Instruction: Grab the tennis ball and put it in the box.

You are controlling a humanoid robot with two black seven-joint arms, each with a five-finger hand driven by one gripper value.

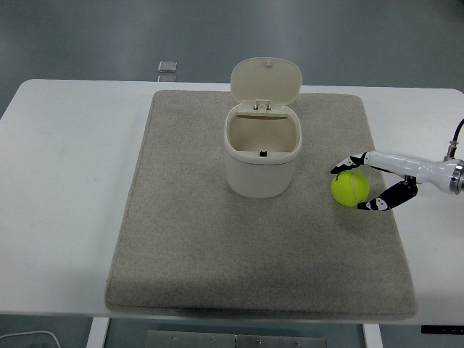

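Observation:
A yellow-green tennis ball [351, 188] lies on the beige mat [188, 239], just right of the box. The box is a cream bin [262, 161] with its hinged lid [266, 79] flipped up and its inside bare. My right hand [348, 188] comes in from the right edge on a white forearm. It is curled round the ball, with the upper fingers [341, 166] over the ball's top and the thumb [373, 204] against its lower right side. The ball still rests on the mat. My left arm does not show.
The mat covers the middle of the white table [65, 181]. A small grey square object [167, 67] lies at the table's far edge, left of the bin.

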